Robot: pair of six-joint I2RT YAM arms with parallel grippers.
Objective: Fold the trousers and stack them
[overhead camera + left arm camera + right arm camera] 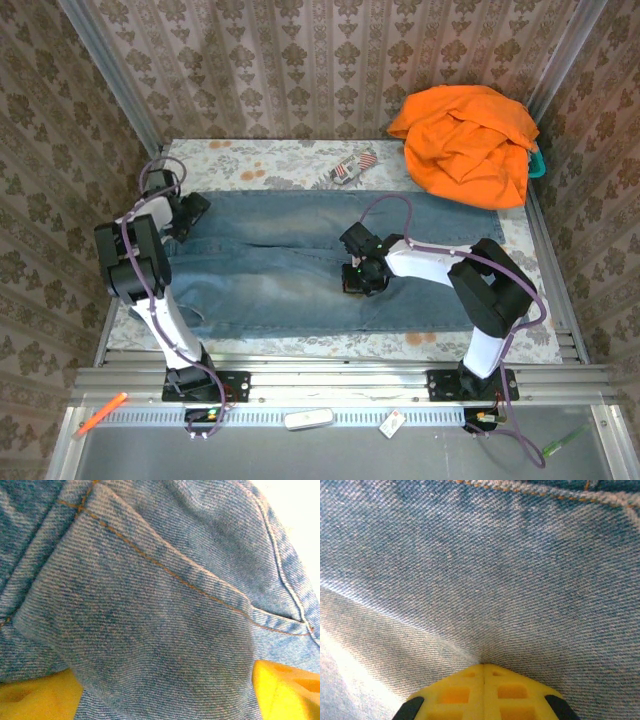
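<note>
On the floral table (260,152): the trousers (300,262) lie spread flat across it.
We see the right gripper (358,279) pinched shut on mid-leg denim and the left gripper (188,213) wide astride the left end. An orange garment (465,140) and a small packet (345,172) sit along the far edge.

Faded blue jeans (300,265) lying among busy prints.
Their light blue twill, carrying tan stitching, is showing paler left of the yellow right fingers (470,695) and mid-blue between the yellow left fingers (35,700); an orange garment (465,140) is glowing against a floral table cover (260,152) and brown damask wallpaper (330,60).
</note>
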